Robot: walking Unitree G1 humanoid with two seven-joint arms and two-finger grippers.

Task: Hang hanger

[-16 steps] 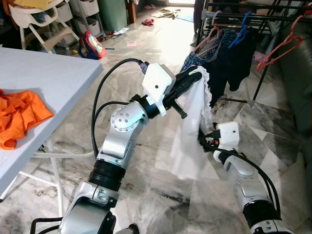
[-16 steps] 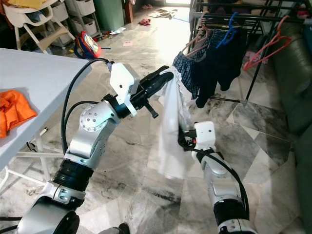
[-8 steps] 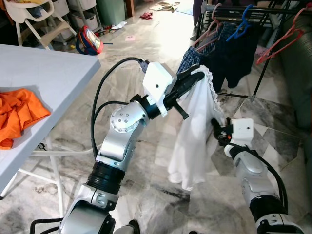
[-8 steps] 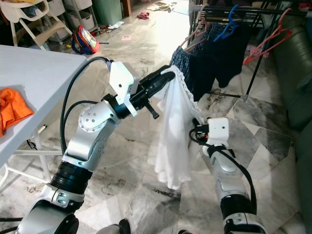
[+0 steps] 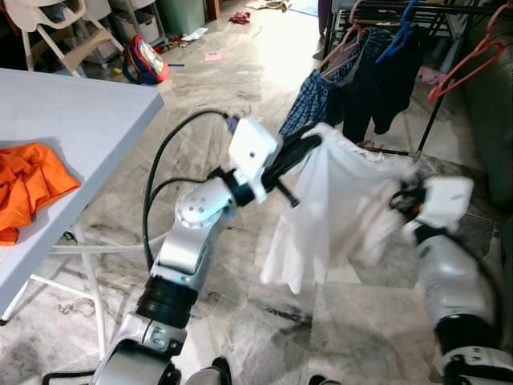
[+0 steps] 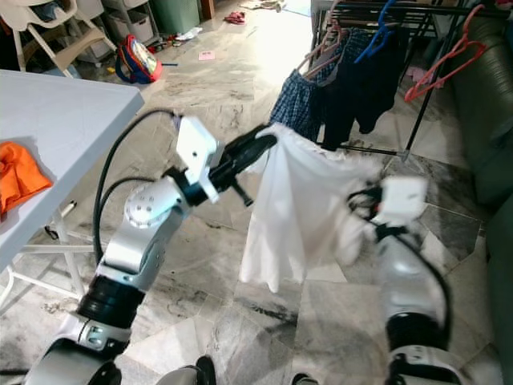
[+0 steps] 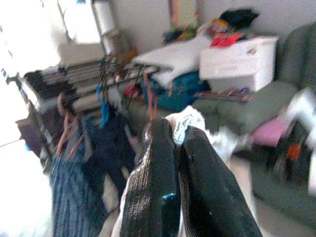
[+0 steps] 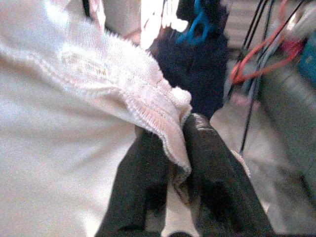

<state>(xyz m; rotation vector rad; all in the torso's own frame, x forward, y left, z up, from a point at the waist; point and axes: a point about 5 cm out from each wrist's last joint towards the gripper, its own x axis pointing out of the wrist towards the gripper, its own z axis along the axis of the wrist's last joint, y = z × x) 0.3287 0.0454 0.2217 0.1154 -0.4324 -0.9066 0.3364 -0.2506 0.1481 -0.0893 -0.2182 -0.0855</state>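
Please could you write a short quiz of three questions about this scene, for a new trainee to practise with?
1. True or false: the white garment is stretched between the left tool and the right tool.
2. What lies on the grey table? A) a blue hanger B) an orange cloth C) a backpack
3. Fill in: the empty red hanger hangs on the drying ____.

Key
1. True; each tool pinches an edge of it.
2. B, the orange cloth.
3. rack
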